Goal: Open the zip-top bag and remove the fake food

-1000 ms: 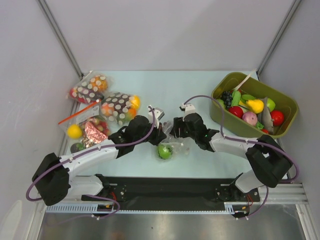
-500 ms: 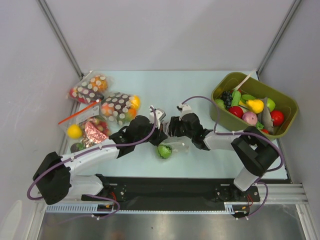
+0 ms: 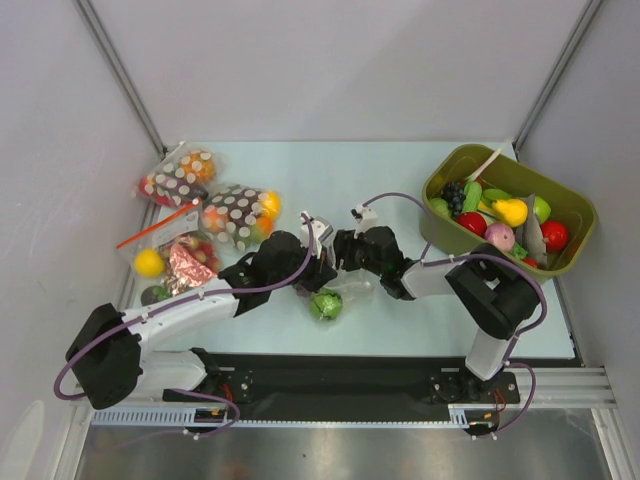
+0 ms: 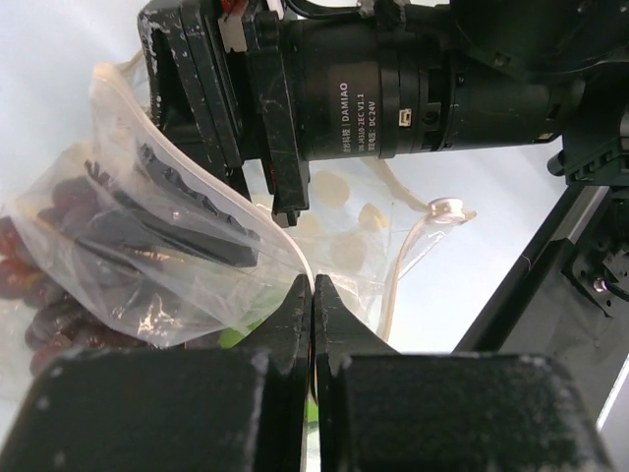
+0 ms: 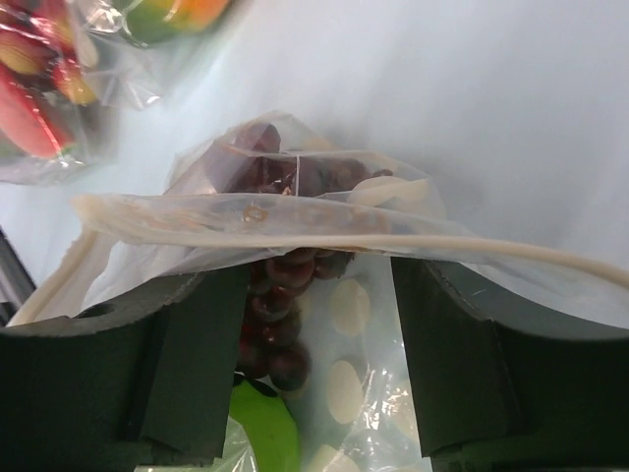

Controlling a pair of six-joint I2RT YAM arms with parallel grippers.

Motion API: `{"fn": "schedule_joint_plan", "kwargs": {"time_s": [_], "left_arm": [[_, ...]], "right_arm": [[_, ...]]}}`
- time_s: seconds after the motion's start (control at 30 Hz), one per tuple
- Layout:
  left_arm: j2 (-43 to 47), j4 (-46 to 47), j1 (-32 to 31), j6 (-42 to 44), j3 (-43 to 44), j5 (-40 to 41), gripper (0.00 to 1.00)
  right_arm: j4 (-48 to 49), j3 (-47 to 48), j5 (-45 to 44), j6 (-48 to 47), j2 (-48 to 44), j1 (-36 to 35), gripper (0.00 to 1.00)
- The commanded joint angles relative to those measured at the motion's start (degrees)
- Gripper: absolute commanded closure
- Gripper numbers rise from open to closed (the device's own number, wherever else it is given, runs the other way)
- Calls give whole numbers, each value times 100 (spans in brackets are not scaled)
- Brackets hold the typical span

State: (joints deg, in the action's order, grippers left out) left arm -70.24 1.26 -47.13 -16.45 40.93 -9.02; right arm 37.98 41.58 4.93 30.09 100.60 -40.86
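The clear zip-top bag (image 3: 355, 288) with whitish dots lies at the table's middle between both grippers. It holds a green round fruit (image 3: 325, 304) and a dark purple grape bunch (image 5: 280, 315). My left gripper (image 3: 322, 268) is shut on the bag's rim, pinching the whitish zip strip (image 4: 295, 246). My right gripper (image 3: 345, 255) is open, its fingers (image 5: 187, 364) spread wide behind the plastic under the bag's mouth. The zip strip (image 5: 324, 236) runs across in front of them. The green fruit also shows in the right wrist view (image 5: 260, 428). A yellow pear and an orange-red piece are not visible in the bag.
An olive bin (image 3: 440, 235) with several toy foods stands at the right. Two dark dotted bags (image 3: 238, 213) and a bag with a red zip strip (image 3: 170, 255) lie at the left. The right arm's wrist (image 4: 393, 88) is close beside my left gripper.
My right gripper has moved left toward the left gripper and into the bag's mouth. The bag and green fruit have shifted slightly left. My left gripper stays shut.
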Motion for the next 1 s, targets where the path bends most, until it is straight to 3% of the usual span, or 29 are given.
{"fn": "schedule_joint_plan", "kwargs": {"time_s": [0.0,0.2,0.4,0.7,0.97], "left_arm": [[10,252,-85,28,-41,-250,100],[-104,261,-103,98,29,-311,100],[-104,279,-121,133,47,-338,100],[-17,200,-121,98,-14,-66,100],[273,-72,-103,54,-32,663,100]], "right_arm": [[728,218,254,304,161,61,36],[1255,359,799,726,530,52,35],[1195,544,755,657,812,-53,39],[1195,579,694,595,769,-115,84],[887,96,272,314,216,25,100]]}}
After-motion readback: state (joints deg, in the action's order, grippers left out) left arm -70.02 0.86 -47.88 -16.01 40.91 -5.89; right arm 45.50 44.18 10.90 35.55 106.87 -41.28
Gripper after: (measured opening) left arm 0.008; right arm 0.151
